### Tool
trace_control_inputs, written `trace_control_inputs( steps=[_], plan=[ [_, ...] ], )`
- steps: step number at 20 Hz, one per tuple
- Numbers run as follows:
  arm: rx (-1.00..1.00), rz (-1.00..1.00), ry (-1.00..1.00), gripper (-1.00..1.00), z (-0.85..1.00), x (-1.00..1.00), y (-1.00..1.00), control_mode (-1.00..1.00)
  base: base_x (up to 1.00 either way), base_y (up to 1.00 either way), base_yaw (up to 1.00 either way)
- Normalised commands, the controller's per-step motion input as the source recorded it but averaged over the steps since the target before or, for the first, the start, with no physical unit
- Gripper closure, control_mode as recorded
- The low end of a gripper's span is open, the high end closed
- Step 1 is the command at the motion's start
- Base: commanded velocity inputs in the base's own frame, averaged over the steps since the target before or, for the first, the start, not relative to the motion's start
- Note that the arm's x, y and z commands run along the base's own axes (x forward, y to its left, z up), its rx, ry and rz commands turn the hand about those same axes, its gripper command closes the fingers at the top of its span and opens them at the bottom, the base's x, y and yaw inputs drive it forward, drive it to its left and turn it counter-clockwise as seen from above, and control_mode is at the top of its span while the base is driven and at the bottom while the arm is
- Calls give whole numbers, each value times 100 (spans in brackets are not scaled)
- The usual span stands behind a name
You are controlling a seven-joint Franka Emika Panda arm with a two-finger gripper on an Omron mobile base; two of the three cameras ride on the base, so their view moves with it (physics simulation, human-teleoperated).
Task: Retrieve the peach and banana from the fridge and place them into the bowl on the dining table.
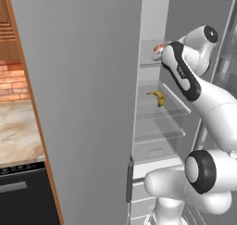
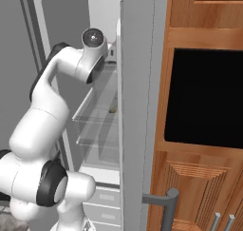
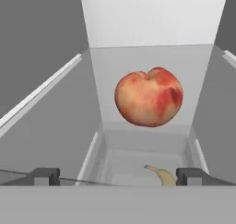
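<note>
Fridge (image 1: 152, 15) interior, door open. Peach (image 3: 148, 97) on glass shelf, dead centre of hand view; banana (image 3: 162, 174) at 6 o'clock, shelf below. Gripper (image 3: 118, 176) wide open, empty, apparently short of fruit. Risk: round peach rolls rearward if a finger nudges it; close w/ both fingers straddling it.

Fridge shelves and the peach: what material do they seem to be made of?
The fridge shelves look like clear glass or clear plastic: the banana and lower shelves show through them, with pale edge strips. The peach looks like soft matte fruit skin, mottled red and orange, without shine.
</note>
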Motion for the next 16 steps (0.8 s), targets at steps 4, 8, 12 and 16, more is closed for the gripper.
trace_control_inputs(
  steps=[4, 8, 12, 16],
  plan=[
    [-4, 0, 3, -100, 0, 48, 0, -100, 0, 0, 0],
    [-4, 0, 0, -100, 0, 41, 0, -100, 0, 0, 0],
    [-4, 0, 0, -100, -9, 37, 0, -100, 0, 0, 0],
    [-3, 0, 0, -100, -20, 30, -1, -100, 0, 0, 0]
  ],
)
